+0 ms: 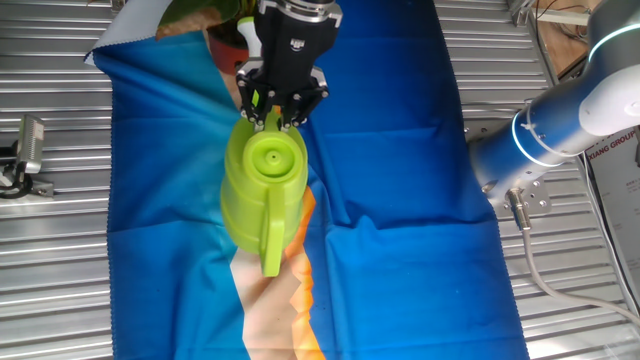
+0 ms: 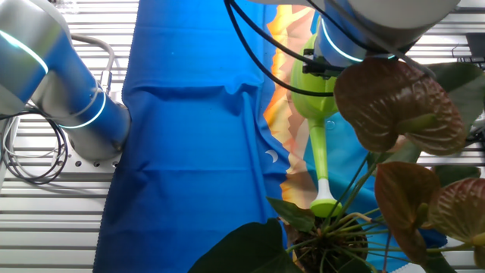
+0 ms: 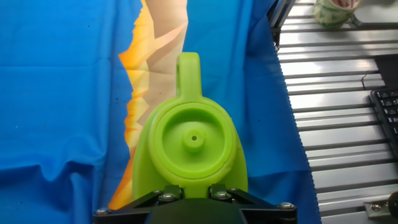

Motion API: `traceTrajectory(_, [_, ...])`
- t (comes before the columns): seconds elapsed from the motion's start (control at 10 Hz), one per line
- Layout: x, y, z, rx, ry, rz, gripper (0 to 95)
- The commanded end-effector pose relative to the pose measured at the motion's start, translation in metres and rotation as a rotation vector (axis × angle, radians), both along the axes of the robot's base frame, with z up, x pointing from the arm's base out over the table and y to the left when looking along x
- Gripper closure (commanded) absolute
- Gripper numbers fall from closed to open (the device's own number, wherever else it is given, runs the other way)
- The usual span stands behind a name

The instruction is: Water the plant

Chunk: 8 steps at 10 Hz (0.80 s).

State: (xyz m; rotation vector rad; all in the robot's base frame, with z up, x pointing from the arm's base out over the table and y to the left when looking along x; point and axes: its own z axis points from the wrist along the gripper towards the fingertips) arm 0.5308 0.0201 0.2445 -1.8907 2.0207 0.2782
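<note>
The black two-finger gripper [image 1: 277, 108] clamps the lime-green plastic watering can [image 1: 262, 190]. Only the other fixed view shows its spout above the red-brown-leaved plant [image 2: 394, 163], at five o'clock.

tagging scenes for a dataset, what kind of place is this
Likely a robotics lab bench, not a home or garden: a ribbed metal table, a blue robot arm mounted beside it, and a keyboard at the edge. A blue cloth serves as the work surface.

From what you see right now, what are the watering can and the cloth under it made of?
The watering can looks like moulded plastic: uniform lime green, smooth, with a soft sheen. The cloth appears to be thin woven fabric: matte blue, creased, with a frayed-looking edge.
</note>
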Motion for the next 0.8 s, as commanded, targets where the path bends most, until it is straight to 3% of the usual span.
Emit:
traceTrajectory(0.1, [0.0007,0.0011,0.0013,-0.001,-0.002,0.008,95.0])
traceTrajectory(0.8, [0.0003,-0.0006,0.0039,0.018,-0.008,0.018,95.0])
